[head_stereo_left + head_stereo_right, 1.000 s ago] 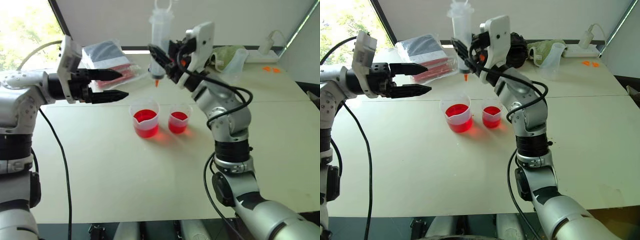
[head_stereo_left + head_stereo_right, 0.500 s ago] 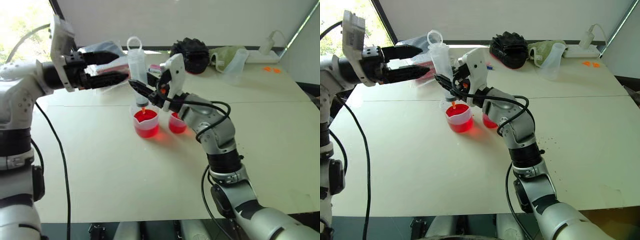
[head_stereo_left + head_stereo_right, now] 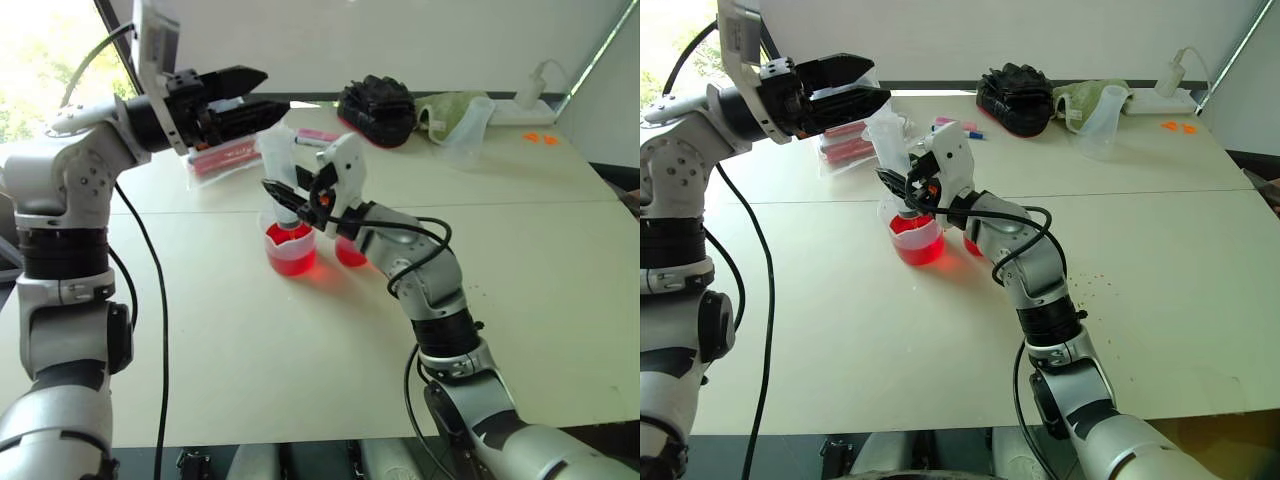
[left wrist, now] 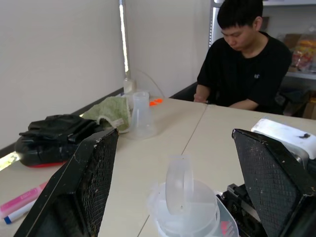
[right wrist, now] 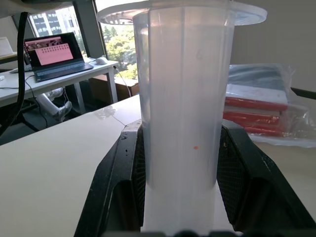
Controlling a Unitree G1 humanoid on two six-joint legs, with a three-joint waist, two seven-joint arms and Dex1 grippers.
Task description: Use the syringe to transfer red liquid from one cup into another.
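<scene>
The counter (image 3: 1160,250) is carrying the whole job, and the work is sitting near its middle: the drawing-up step, as I am reading it. The right tool (image 3: 898,190) is clenching the syringe (image 3: 887,145) round its clear barrel and holding it upright over the wider cup (image 3: 916,238), with the tip dipping inside its rim; whether it is touching the red liquid (image 3: 917,245) I cannot tell. The smaller cup (image 3: 349,251) is standing just beside it, mostly hidden behind the right arm, and is showing red too.

The left tool (image 3: 252,92) is hovering released, fingers (image 4: 86,182) spread wide to either side of the ring-shaped plunger handle (image 4: 178,183) without touching it. The next move, I judge, is asking that tool to close on the ring and pull it straight up while the right one is keeping the barrel steady.

Further off, a person in black (image 4: 249,64) is sitting at the far side. A bagged pack of red and dark items (image 3: 845,150), a black bundle (image 3: 1018,98), a green cloth (image 3: 1080,100), a frosted beaker (image 3: 1102,125) and some markers (image 3: 958,127) are lying well apart, blocking nothing. The crowding above the cup is the real hazard: a skewed pull could be tipping it.
</scene>
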